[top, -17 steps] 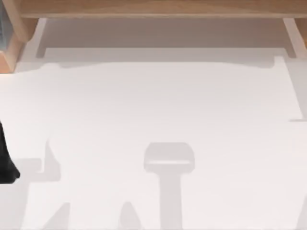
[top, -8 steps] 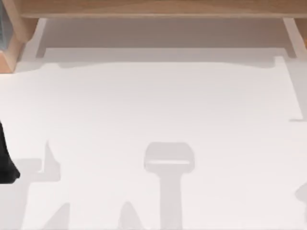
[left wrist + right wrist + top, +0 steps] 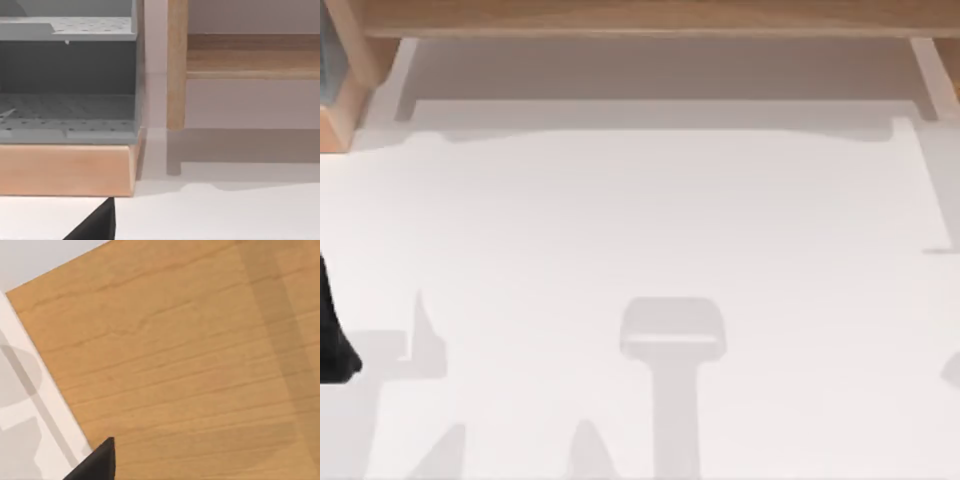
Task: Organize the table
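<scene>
The table is a plain white surface with only grey shadows on it, bordered by a light wooden frame along the far side. A dark part of my left arm pokes in at the table's left edge. A black tip of my left gripper hangs over the white surface, facing a grey shelf unit. A black tip of my right gripper hangs over a wooden surface, just beside the white table edge.
The grey perforated shelf unit stands on a wooden base at the far left corner. An upright wooden post and a wooden rail rise behind the table.
A grey shadow at the table's right edge has crept from the front corner towards the middle of that edge. The left arm has not moved.
</scene>
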